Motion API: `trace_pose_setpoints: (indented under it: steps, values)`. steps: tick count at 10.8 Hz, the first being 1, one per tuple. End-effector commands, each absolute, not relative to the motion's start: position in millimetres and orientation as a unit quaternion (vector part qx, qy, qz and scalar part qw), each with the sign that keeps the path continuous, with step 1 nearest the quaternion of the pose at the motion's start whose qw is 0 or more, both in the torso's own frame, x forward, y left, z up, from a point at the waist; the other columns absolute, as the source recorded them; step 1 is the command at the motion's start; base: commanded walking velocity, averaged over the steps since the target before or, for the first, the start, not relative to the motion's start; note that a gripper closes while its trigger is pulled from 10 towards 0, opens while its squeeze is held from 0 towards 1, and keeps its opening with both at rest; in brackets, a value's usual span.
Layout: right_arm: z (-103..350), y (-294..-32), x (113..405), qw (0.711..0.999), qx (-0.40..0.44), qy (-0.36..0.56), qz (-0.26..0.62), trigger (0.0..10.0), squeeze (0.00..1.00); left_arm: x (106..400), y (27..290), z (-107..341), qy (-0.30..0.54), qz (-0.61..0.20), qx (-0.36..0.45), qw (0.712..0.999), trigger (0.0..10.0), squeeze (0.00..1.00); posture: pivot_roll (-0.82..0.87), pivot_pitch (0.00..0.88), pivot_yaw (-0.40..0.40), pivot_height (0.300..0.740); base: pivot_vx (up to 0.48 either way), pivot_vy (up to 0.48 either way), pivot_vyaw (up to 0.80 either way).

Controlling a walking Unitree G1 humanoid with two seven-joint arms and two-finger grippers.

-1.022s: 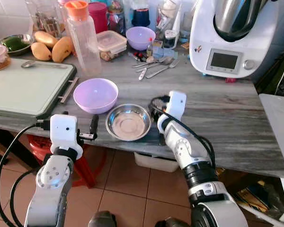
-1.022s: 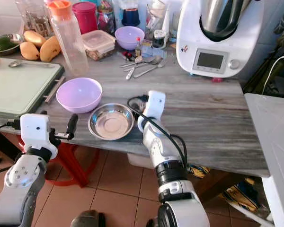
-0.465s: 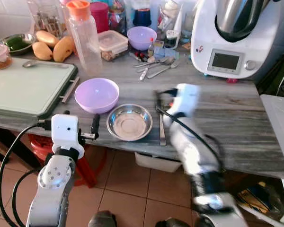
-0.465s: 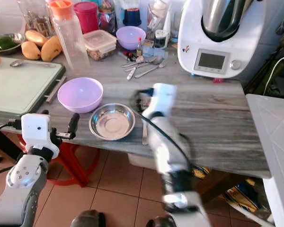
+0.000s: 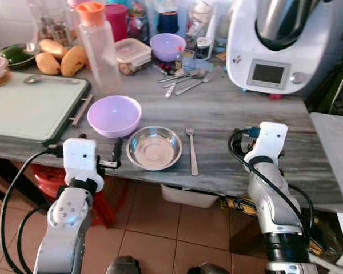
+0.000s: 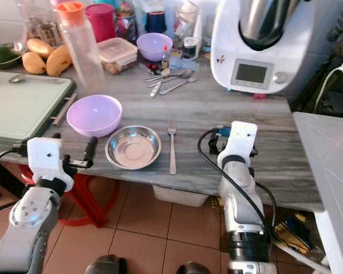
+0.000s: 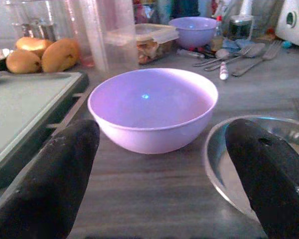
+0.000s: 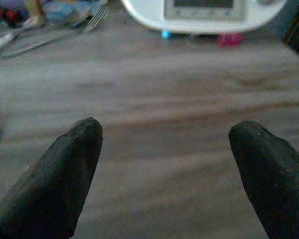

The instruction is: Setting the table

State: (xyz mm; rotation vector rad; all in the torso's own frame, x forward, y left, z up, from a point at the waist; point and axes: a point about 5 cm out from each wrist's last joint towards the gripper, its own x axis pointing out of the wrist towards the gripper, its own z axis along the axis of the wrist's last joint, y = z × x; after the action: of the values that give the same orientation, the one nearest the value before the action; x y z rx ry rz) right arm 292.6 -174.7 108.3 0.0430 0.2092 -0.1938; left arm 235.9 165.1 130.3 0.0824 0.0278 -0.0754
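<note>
A steel bowl (image 5: 154,148) sits near the front edge of the grey counter (image 5: 228,114). Just right of it a fork (image 5: 191,150) lies flat, tines pointing away from me. A purple bowl (image 5: 114,115) stands behind and left of the steel bowl. My left gripper (image 7: 162,137) is open at the counter's edge, facing the purple bowl (image 7: 152,107), with the steel bowl's rim (image 7: 229,164) by one finger. My right gripper (image 8: 165,130) is open over bare counter, right of the fork, with nothing between its fingers.
A green cutting board (image 5: 28,108) lies at the left. Behind stand a clear bottle with an orange cap (image 5: 100,48), mangoes (image 5: 60,57), a lidded box (image 5: 134,51), a small purple bowl (image 5: 168,45), loose cutlery (image 5: 183,80) and a white kitchen machine (image 5: 280,45).
My right arm has drawn away to the right, leaving the fork lying beside the steel bowl. The left arm has stayed where it was.
</note>
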Motion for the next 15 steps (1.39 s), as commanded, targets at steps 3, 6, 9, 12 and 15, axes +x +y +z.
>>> trace_pose_setpoints:
  steps: [3, 6, 9, 12, 15]
  values:
    - [92, -159, 286, 0.987, 0.024, 0.154, -0.042, 10.0, 1.00, 235, 166, 133, 0.015, -0.041, 0.042, 0.998, 10.0, 0.00, 0.08, 0.024, -0.015, 0.740, 0.000, 0.000, 0.00]
    - [84, -147, 277, 0.982, 0.001, 0.191, 0.002, 10.0, 1.00, 234, 166, 133, 0.017, -0.038, 0.041, 0.998, 10.0, 0.00, 0.08, 0.032, -0.022, 0.740, 0.000, 0.000, 0.00]
    - [80, -143, 276, 0.979, -0.017, 0.201, 0.030, 10.0, 1.00, 235, 166, 132, 0.018, -0.037, 0.040, 0.998, 10.0, 0.00, 0.08, 0.032, -0.019, 0.740, 0.000, 0.000, 0.00]
    - [81, -133, 280, 0.979, -0.020, 0.195, 0.059, 10.0, 1.00, 236, 165, 132, 0.019, -0.039, 0.040, 0.998, 10.0, 0.00, 0.09, 0.031, -0.018, 0.740, 0.000, 0.000, 0.00]
    - [81, -124, 279, 0.977, -0.025, 0.191, 0.087, 10.0, 1.00, 236, 164, 132, 0.020, -0.039, 0.040, 0.998, 10.0, 0.00, 0.09, 0.032, -0.018, 0.740, 0.000, 0.000, 0.00]
